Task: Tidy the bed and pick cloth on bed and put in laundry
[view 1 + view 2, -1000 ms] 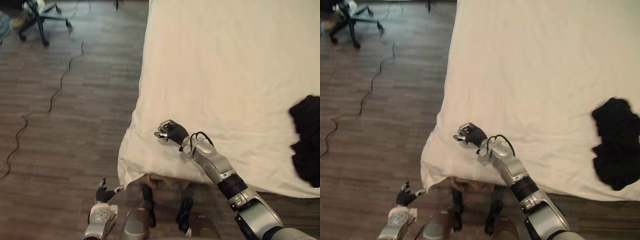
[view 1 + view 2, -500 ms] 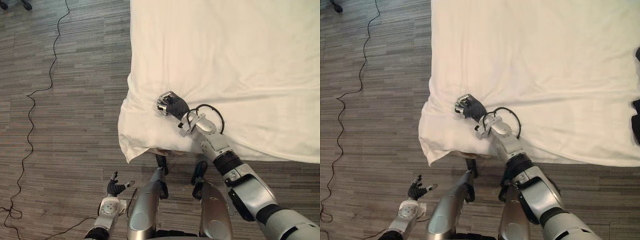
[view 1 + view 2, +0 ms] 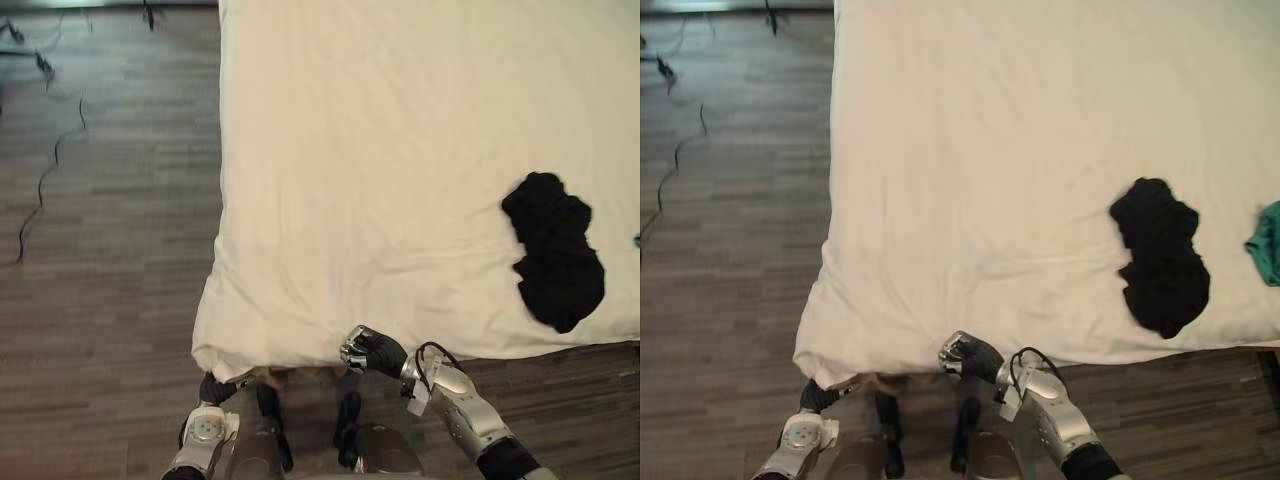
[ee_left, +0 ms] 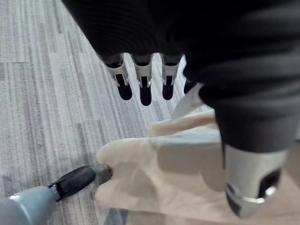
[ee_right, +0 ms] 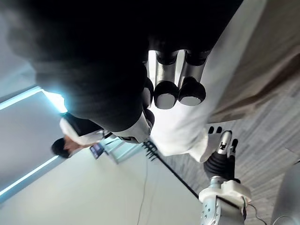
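A white sheet (image 3: 400, 150) covers the bed. On its right part lies a crumpled black cloth (image 3: 555, 250), which also shows in the right eye view (image 3: 1160, 255). My right hand (image 3: 368, 350) sits at the sheet's near edge with its fingers (image 5: 166, 91) curled; I see no cloth pinched between them. My left hand (image 3: 212, 388) is low at the sheet's near left corner. Its fingers (image 4: 145, 89) are straight, its thumb held apart, and the beige bed corner (image 4: 154, 173) lies just past them.
A teal cloth (image 3: 1265, 240) lies at the bed's right edge. Wooden floor (image 3: 100, 250) runs along the bed's left side, with a black cable (image 3: 45, 170) trailing at the far left. A person (image 5: 77, 136) stands some way off in the right wrist view.
The camera has shifted, bringing the black cloth fully back into view. My right hand has drawn back from on top of the sheet to its near edge. My left hand has come up to the sheet's corner.
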